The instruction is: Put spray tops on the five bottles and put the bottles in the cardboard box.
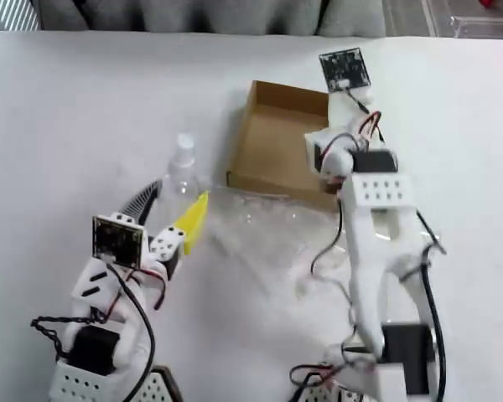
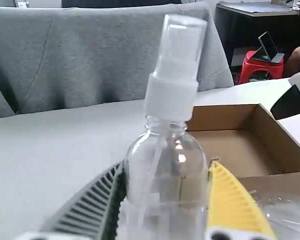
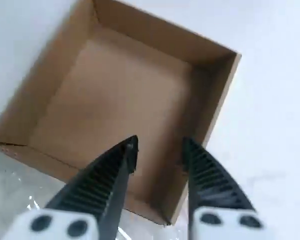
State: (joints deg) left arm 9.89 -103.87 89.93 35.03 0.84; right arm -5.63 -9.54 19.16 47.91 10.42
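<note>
A clear bottle [image 1: 183,167] with a white spray top [image 2: 175,65] stands upright on the white table, left of the cardboard box [image 1: 272,151]. My left gripper [image 1: 181,193] is shut on the bottle [image 2: 160,150], its grey finger [image 2: 97,205] on one side and its yellow finger [image 2: 230,200] on the other. The box [image 3: 115,90] is empty. My right gripper [image 3: 160,145] hangs open above it, near one wall, with nothing between its black fingers.
A crumpled clear plastic bag [image 1: 260,226] lies on the table just in front of the box, between the two arms. Grey fabric [image 2: 90,55] rises behind the table's far edge. Open table spreads out left of the bottle.
</note>
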